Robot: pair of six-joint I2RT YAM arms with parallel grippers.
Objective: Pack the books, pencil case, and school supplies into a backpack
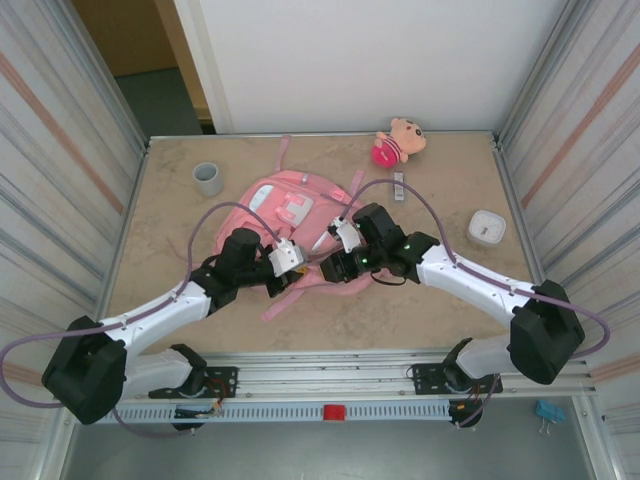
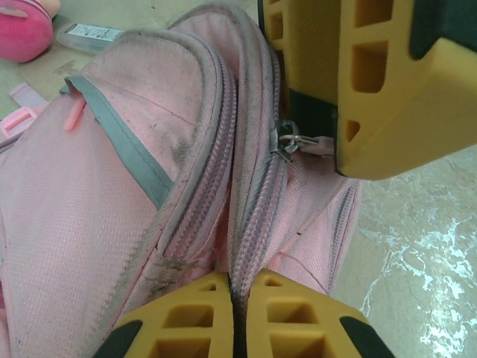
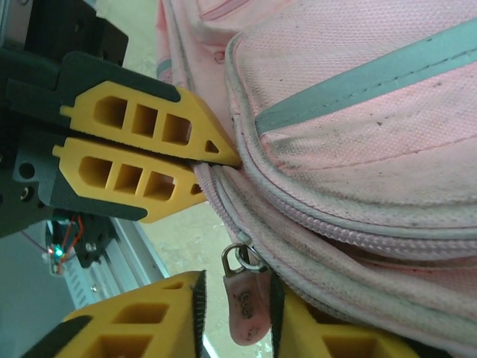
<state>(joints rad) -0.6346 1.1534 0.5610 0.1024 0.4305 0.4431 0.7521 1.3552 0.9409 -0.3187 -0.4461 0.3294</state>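
Opening stage; nothing visibly packed.
Top: large pink fabric backpack (image 1: pixel 290 205) at both jaws, slim grey stick-like piece (image 1: pixel 398 186) beyond them, unpacked. Left wrist: left gripper (image 2: pixel 235 291) pinched shut on zip seam (image 2: pixel 246 224). Right wrist: right gripper (image 3: pixel 237 294) straddling pink zip pull (image 3: pixel 246 312), clamping uncertain.

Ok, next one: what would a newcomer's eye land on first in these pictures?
The big pink backpack in the middle of the table, with both arms meeting at its near edge. Close up, the left end effector is pinched shut on the zipped seam, while the right end effector has its fingers either side of the pink zip pull. A pink plush doll sits at the far edge.
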